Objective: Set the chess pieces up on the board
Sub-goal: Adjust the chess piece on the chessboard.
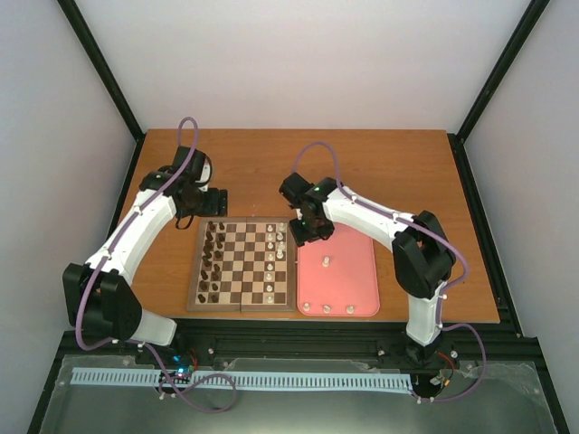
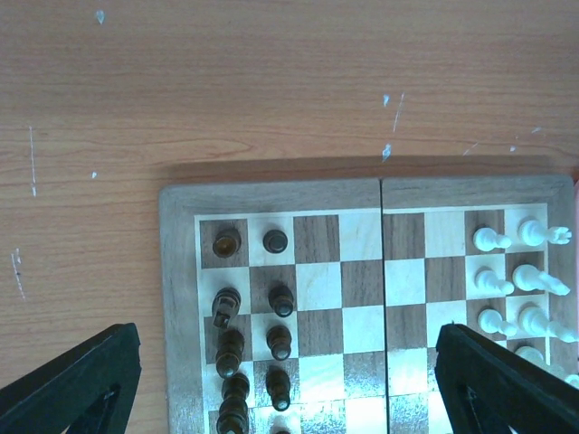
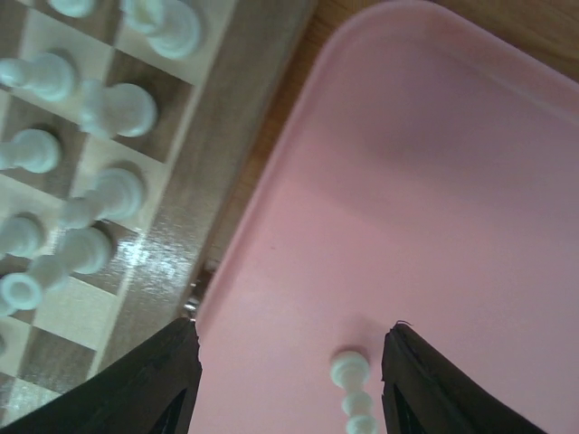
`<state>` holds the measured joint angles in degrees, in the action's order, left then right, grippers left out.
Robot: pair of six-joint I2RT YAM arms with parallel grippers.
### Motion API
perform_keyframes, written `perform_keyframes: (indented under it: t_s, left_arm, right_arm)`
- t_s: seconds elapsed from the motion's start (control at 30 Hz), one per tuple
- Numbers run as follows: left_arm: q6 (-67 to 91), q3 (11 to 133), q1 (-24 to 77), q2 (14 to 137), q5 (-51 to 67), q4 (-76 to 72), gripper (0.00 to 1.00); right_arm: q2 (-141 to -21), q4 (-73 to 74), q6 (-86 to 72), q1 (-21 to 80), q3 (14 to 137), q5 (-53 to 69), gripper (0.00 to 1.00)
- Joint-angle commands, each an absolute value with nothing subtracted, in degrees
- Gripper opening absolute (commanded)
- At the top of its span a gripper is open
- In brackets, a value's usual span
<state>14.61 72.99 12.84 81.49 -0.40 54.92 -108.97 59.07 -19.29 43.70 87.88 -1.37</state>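
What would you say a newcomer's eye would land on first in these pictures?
Probably the pink tray right of the board, with four white pieces on it: one alone mid-tray, three along its near edge. Next, the open right gripper above the tray, the lone piece clear of its fingers, untouched. On the board, dark pieces line the left side, white ones the right.

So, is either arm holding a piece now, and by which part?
Nothing is held. The right gripper has its jaws open over the pink rectangular tray, a small cream-white chess piece untouched and clear of them; the left gripper is open and empty.
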Motion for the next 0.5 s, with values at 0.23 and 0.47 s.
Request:
perform_keyframes:
  t_s: [0.23,0.47]
  left_arm:
    - [13.5,71.6,12.5,81.0,-0.9,52.9,1.0]
    - [13.7,73.0,12.5,81.1,-2.8,53.4,1.0]
  right_arm:
    - [-106.6,58.9,-21.1,50.5,90.0,-1.8,0.53]
    - [-109.3,62.6,-18.1,51.2,95.8,0.0,0.52]
